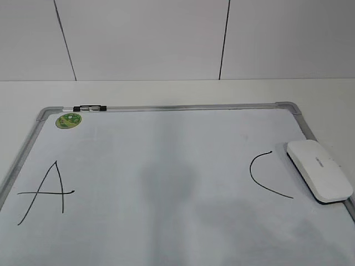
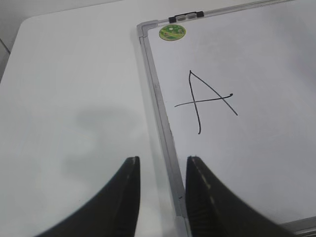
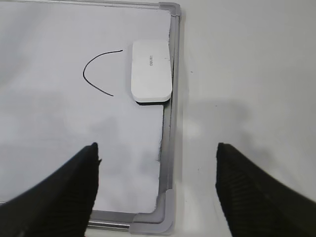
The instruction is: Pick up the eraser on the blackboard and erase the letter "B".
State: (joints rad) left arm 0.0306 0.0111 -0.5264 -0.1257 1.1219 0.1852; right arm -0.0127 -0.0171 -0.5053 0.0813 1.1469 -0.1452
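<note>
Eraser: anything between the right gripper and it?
Nothing visible. In the right wrist view the eraser lies flat on the whiteboard by its right frame, beside the "C". The right gripper hangs open, only bare board and frame between.

Eraser [image 1: 320, 170] print unreadable (too small); blackboard [image 1: 166, 144] near edge cropped.

The table [image 1: 166, 91] is plain white and matte. Directly on it lies the blackboard [image 1: 166, 166] (really a white dry-erase board with a grey metal frame), flat, with bare table showing beyond its edges.
</note>
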